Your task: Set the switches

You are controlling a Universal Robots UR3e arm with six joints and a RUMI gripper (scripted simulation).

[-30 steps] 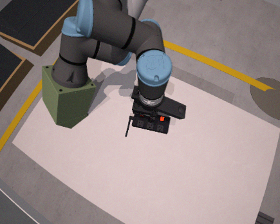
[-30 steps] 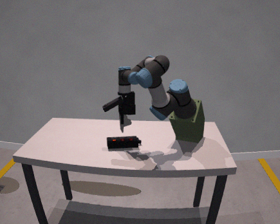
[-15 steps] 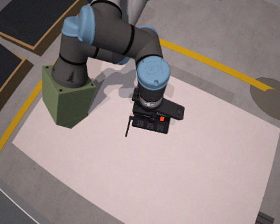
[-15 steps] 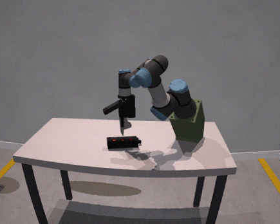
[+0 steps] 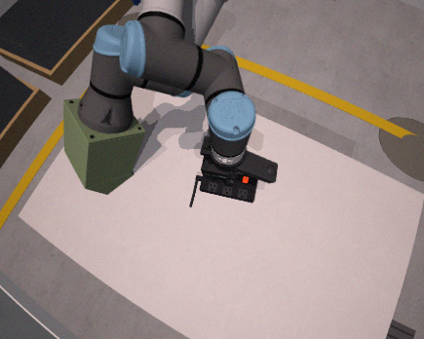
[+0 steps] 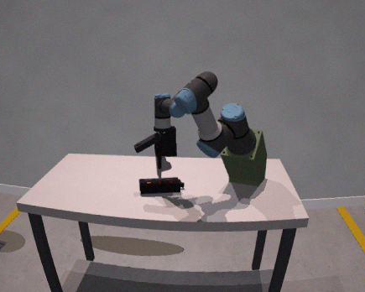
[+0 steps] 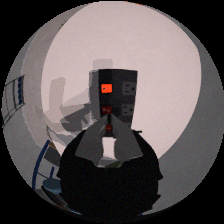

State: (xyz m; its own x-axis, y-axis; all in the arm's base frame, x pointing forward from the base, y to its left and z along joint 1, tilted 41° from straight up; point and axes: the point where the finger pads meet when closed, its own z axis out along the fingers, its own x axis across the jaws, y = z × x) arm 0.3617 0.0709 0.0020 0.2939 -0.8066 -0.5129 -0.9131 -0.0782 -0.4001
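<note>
The black power strip [image 5: 227,187] lies right way up on the white table, also in the exterior view [image 6: 160,185]. Its short cable [image 5: 194,192] sticks out at the left end. The switch farthest from the cable [image 5: 246,179] glows bright orange, and it is also bright in the wrist view [image 7: 106,88]. The middle switch [image 7: 106,110] is dull red. A third red switch [image 7: 107,129] shows between my fingers. My gripper [image 6: 159,173] is shut and empty, pointing straight down just above the switch row near the middle switch. I cannot tell whether it touches.
The arm's green base [image 5: 103,146] stands on the table behind and left of the strip. The wrist body [image 5: 230,124] hides my fingers and part of the strip from above. The table edges lie well away from the strip.
</note>
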